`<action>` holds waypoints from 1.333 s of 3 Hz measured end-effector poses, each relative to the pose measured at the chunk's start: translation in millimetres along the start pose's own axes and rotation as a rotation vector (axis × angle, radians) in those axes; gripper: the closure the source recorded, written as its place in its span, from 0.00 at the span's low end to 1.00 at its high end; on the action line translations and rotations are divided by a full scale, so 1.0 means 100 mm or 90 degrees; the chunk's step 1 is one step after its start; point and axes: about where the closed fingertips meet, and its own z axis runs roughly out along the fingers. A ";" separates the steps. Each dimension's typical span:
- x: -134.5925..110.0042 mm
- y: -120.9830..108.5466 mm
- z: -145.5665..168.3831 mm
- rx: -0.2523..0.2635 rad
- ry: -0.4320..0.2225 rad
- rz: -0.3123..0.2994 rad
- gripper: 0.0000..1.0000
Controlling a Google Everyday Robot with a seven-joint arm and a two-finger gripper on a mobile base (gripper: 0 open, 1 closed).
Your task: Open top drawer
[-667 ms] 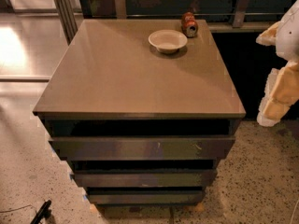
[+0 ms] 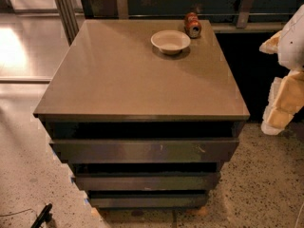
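Note:
The top drawer (image 2: 145,150) is the widest of three dark drawers in a grey-brown cabinet. Its glossy handle-less front sits just under the countertop (image 2: 118,75), with a dark gap above it. Its interior is not visible. Two slimmer drawers (image 2: 146,180) lie below it. My gripper (image 2: 281,112), on the white and tan arm, is at the right edge of the view. It is beside the cabinet's right side, apart from it, and above the height of the top drawer.
A white bowl (image 2: 170,41) and a red can (image 2: 192,24) lying on its side sit at the back of the countertop. A black object (image 2: 42,216) lies on the speckled floor at the front left. A dark counter and metal posts stand behind the cabinet.

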 end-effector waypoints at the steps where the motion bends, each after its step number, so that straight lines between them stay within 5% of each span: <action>1: 0.09 0.16 0.29 -0.057 0.014 -0.001 0.00; 3: 0.37 0.54 0.94 -0.179 0.022 -0.009 0.00; 4: 0.46 0.64 1.06 -0.208 0.021 -0.015 0.00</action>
